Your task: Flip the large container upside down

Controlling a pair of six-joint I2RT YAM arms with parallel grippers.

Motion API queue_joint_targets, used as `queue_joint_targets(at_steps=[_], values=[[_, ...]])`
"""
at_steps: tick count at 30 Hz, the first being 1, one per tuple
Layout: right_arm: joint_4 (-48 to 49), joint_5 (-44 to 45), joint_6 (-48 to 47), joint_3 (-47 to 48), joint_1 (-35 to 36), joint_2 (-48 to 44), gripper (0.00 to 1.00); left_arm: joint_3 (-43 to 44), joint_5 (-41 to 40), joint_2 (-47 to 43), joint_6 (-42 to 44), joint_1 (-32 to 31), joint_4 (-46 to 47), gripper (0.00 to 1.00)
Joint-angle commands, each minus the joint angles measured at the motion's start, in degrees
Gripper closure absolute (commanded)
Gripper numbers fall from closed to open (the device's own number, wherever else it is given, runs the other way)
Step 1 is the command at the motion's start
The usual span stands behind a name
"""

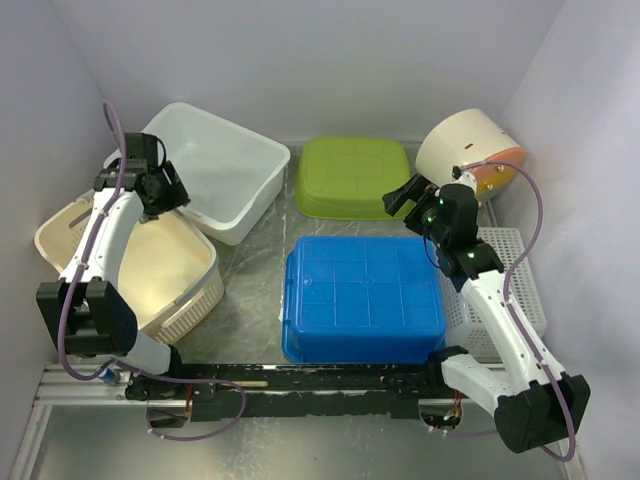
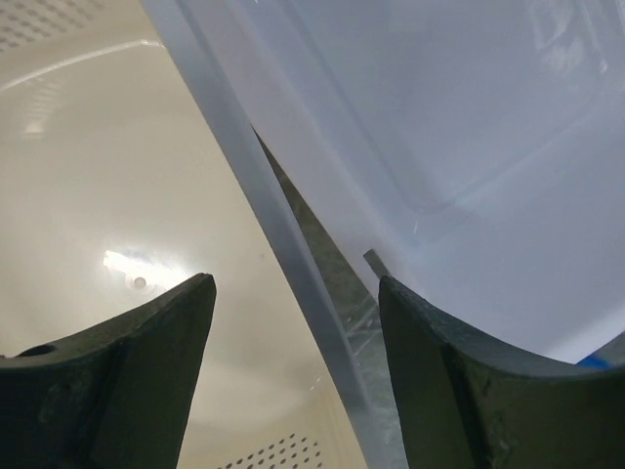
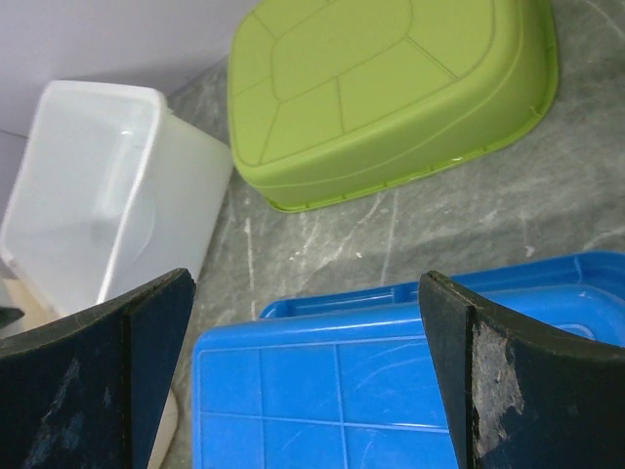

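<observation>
A large white tub (image 1: 215, 165) stands upright, mouth up, at the back left. My left gripper (image 1: 165, 190) is open with its jaws on either side of the beige basket's rim, not closed on it. A big blue container (image 1: 362, 298) lies bottom-up in the middle of the table. My right gripper (image 1: 400, 197) is open and empty, hovering over the blue container's far edge (image 3: 391, 322). The white tub also shows in the right wrist view (image 3: 98, 186).
A beige perforated basket (image 1: 150, 270) sits against the white tub at the left. A green tub (image 1: 352, 177) lies bottom-up at the back centre. A round white and orange container (image 1: 468, 150) lies on its side at the back right. A white perforated tray (image 1: 515, 270) lies under the right arm.
</observation>
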Motion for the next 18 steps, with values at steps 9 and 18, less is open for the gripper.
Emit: queue_joint_targets(at_steps=[9, 18], values=[[-5.0, 5.7, -6.2, 5.1, 0.0, 6.8, 0.00, -7.1, 5.4, -6.0, 0.2, -0.3, 1.5, 0.83], [-4.3, 1.4, -6.9, 7.1, 0.0, 10.4, 0.00, -1.6, 5.0, -14.9, -5.8, -7.5, -4.2, 0.93]])
